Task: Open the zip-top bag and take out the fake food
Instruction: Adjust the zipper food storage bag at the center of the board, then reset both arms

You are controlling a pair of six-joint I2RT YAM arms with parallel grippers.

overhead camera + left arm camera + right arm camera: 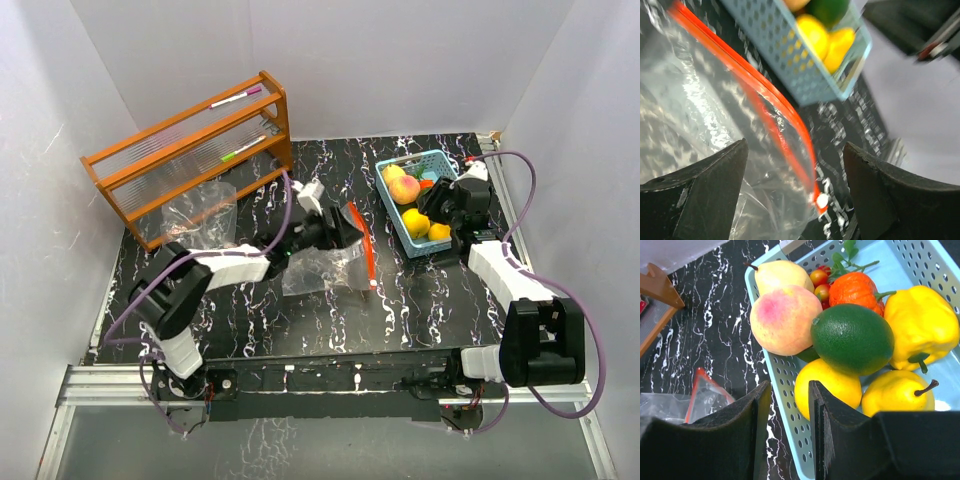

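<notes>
The clear zip-top bag (322,265) with a red zip strip (371,250) lies mid-table and looks empty. My left gripper (345,226) is open just above its mouth. In the left wrist view the gripper (795,147) frames the red zip (765,100) and its white slider (821,200). The fake food (408,192) lies in a blue basket (432,156): a peach (782,320), a green fruit (852,337), a yellow pepper (920,322), a lemon (827,385) and others. My right gripper (438,205) hovers over the basket, and in its wrist view (790,387) its fingers are slightly apart and hold nothing.
An orange wooden rack (190,150) with marker pens (235,98) stands at the back left. A second clear bag (200,210) lies in front of it. White walls enclose the table. The basket also shows in the left wrist view (790,55).
</notes>
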